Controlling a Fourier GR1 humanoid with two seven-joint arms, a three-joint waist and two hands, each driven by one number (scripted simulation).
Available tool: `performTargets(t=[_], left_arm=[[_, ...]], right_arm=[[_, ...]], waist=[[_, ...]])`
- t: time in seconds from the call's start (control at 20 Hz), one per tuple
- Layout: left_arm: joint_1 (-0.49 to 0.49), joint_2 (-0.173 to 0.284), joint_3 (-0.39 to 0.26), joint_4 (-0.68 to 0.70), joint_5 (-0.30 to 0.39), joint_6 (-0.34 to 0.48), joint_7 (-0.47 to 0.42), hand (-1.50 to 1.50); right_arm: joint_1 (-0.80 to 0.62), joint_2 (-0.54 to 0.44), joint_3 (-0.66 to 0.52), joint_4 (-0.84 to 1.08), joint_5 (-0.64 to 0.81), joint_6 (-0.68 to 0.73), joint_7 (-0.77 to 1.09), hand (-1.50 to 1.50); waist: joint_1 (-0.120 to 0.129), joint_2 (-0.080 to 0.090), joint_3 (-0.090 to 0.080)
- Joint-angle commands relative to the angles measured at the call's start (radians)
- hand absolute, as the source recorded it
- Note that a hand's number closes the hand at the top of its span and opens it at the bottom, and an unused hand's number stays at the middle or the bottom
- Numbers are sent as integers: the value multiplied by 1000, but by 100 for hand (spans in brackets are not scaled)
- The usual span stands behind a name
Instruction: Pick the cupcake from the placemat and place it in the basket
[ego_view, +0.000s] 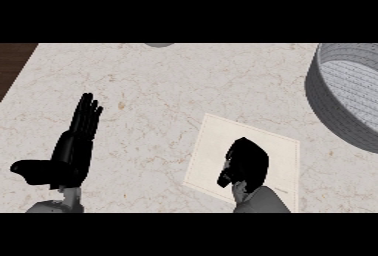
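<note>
Marble tabletop (170, 85) seen from above. Right robot hand (247, 165) sits over a pale square placemat (214, 145) at lower centre-right, fingers curled down & inward. Cupcake not visible, so can't tell whether the hand holds it or just hides it. Grey round basket (332, 110) w/ ribbed wall sits at the right edge, apart from the mat. Left robot hand (74, 145) rests at lower left, fingers straight, pointing up, holding nothing.
</note>
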Motion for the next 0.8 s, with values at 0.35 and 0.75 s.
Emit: performTargets(t=[0.35, 0.75], left_arm=[[-29, -20, -37, 18, 1, -45, -39, 0], [-46, -24, -32, 23, -13, -31, -32, 0]], right_arm=[[-392, -166, -432, 482, -50, -65, -102, 150], [-638, -167, -528, 649, 33, -338, -169, 150]], waist=[[89, 48, 4], [85, 31, 4]])
